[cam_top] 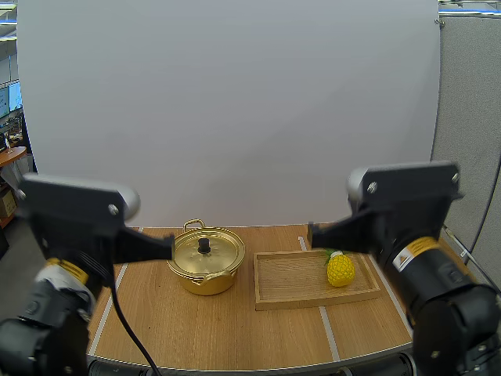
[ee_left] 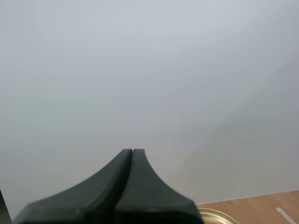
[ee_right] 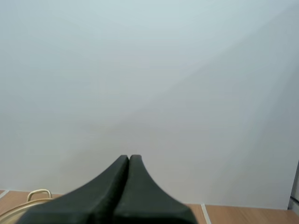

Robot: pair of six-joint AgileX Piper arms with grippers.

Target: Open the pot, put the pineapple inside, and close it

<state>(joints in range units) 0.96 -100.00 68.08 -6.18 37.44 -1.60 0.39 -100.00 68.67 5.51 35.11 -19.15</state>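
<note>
Though poised over the bench (cam_top: 196,329), grips nothing with either hand; shows the left hand (ee_left: 132,152) with its fingers pressed together into one dark wedge, and the right hand (ee_right: 129,157) the same, narrow and empty; counts no step of the task as done, judging by the layout; finds the pot (cam_top: 207,266) standing on the bench with the lid (cam_top: 205,252) seated on it and the black knob (cam_top: 204,245) upright at its centre; finds the pineapple (cam_top: 340,269) lying in the wooden tray (cam_top: 290,280), toward the end away from the pot, with the tray just beside the pot. Leaves all of it to do: lifting the lid off, setting it aside, carrying the pineapple across into the pot, then replacing the lid. Places the left hand's tips by the pot's left rim in the high view, seemingly raised above it rather than touching, though hard to judge from that angle; catches a sliver of the golden rim by the fingers' base in the left wrist view, hinting at a forward aim past the pot, not down at the knob; places the right hand's tips over the tray's far edge, near the pineapple's leafy top yet apart from it; glimpses one pot handle beyond the fingers in the right wrist view; calls for tilting down and spreading the fingers before reaching for knob or fruit.
</note>
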